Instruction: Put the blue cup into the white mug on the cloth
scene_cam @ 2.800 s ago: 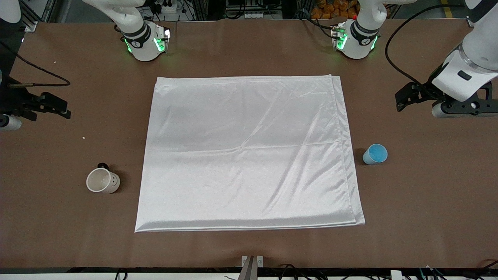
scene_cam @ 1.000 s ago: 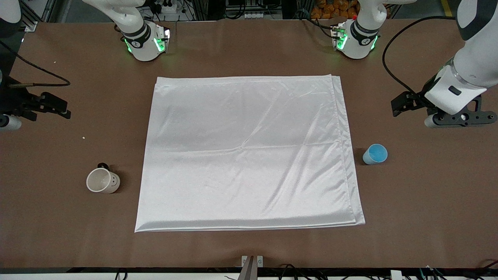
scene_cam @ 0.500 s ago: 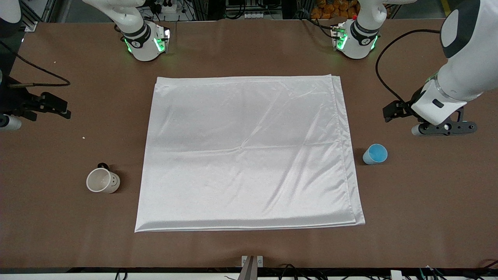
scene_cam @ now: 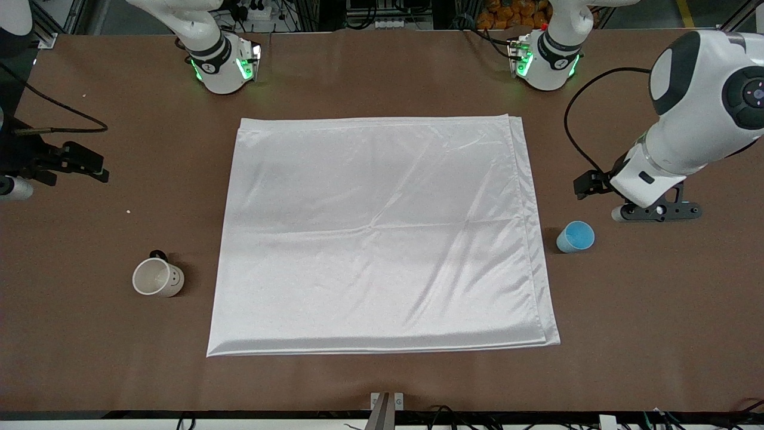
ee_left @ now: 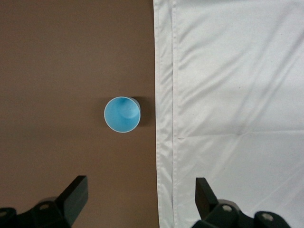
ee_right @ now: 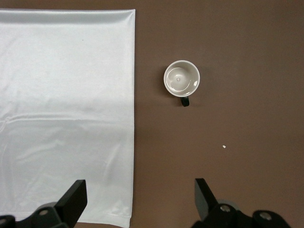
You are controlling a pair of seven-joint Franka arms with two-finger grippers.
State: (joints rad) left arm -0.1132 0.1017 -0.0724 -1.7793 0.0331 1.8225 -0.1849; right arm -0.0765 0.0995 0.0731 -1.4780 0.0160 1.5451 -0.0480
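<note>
Moving in from its end of the brown tabletop point(scene_cam: 656, 334) over the last seconds, the left arm has brought the left gripper point(ee_left: 140, 199) close to the task's first thing. Nearest to the front camera stands the small off-white ceramic mug with the black handle point(scene_cam: 158, 278), upright on the bare tabletop toward the right arm's end, apart from the large shiny white folded cloth point(scene_cam: 382, 239) that lies in the middle. A little farther, just beside the cloth's edge toward the left arm's end, stands the small light-blue tapered cup point(scene_cam: 576, 236), upright, not on the cloth. The left gripper hangs over the tabletop near this cup, not yet over it, its fingers spread wide and holding nothing. The right gripper point(ee_right: 140, 199) waits high over its own end, also wide open and empty. I judge that the reach for the cup has only begun; neither vessel is on the cloth yet
</note>
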